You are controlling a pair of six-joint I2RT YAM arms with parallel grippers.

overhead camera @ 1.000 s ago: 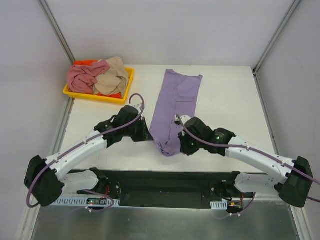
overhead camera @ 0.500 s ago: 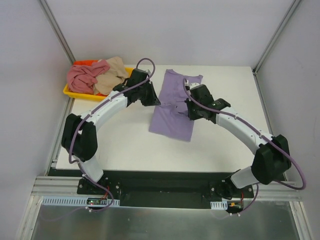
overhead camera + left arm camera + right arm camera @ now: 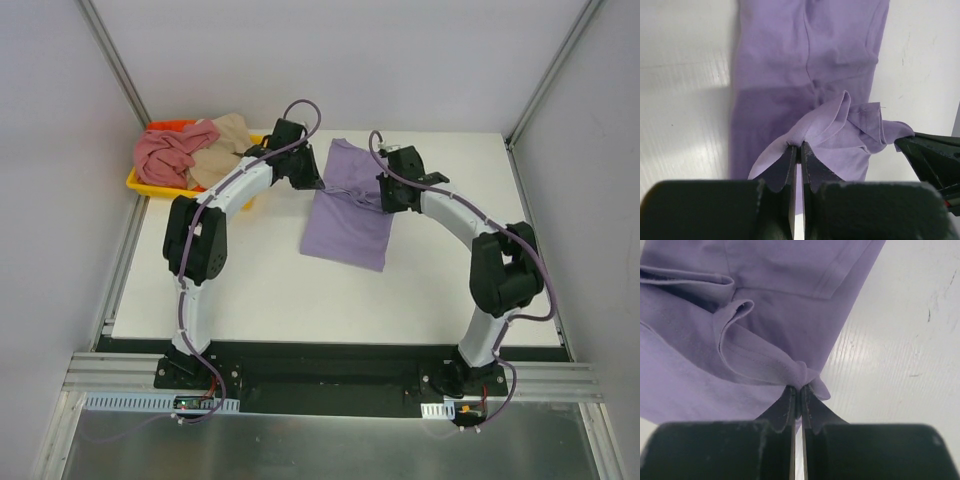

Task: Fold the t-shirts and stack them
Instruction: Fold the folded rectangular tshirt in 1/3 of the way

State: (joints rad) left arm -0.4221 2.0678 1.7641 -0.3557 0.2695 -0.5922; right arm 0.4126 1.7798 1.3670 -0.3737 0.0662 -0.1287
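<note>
The lavender t-shirt (image 3: 348, 225) lies on the white table, folded lengthwise, its near end lifted and carried back over the far part. My left gripper (image 3: 318, 187) is shut on the shirt's left corner; in the left wrist view (image 3: 799, 146) a pinch of lavender cloth (image 3: 830, 120) sits between the fingertips. My right gripper (image 3: 383, 199) is shut on the right corner, and the right wrist view (image 3: 800, 388) shows the hem (image 3: 760, 365) bunched at the tips. The pink t-shirt (image 3: 168, 155) and the beige t-shirt (image 3: 225, 150) lie crumpled in the yellow tray (image 3: 190, 191).
The yellow tray stands at the table's back left corner, close to my left arm's forearm. Grey walls with metal frame posts (image 3: 115, 60) enclose the table at the back and both sides. Bare white table (image 3: 440, 290) shows to the front and right of the shirt.
Both grippers have carried the shirt's near end from the table's front towards the back, folding it over the far half. Both arms are now stretched far out.
</note>
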